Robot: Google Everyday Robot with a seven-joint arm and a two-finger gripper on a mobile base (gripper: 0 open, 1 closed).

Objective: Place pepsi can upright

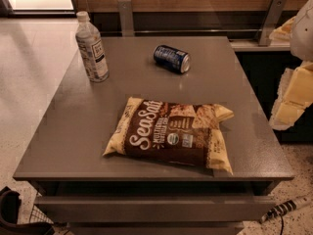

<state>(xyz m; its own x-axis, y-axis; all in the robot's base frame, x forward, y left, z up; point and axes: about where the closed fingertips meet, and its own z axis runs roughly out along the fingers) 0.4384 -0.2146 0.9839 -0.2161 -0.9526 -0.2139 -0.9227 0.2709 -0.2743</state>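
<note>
First, at the left rear of the grey table (pixel 68 131) stands a clear plastic bottle (pixel 91 48), upright, with a white cap and a white label carrying dark print. To its right, near the middle of the table's back half, lies the pepsi can (pixel 171 58). It is a short dark blue can with pale lettering on its side, tipped over and resting on its curved wall rather than on an end. Its long axis runs at a slant, with the silver end showing at the lower right and the other end pointing back toward the upper left. The can is well apart from the bottle and touches nothing but the tabletop. In front of it, toward the near edge and with bare table between them, a brown and cream bag of chips (pixel 171 133) lies flat, its large white script face up. Beyond the table's right edge, against the dark cabinet front, hangs the gripper (pixel 293 94). It shows as pale yellowish blocks beneath a white housing that is cut off by the frame. It hovers off to the side of the table, well apart from the can and the chip bag. It holds nothing that can be seen and touches none of the objects. Whether it is spread or closed cannot be told from this view.
</note>
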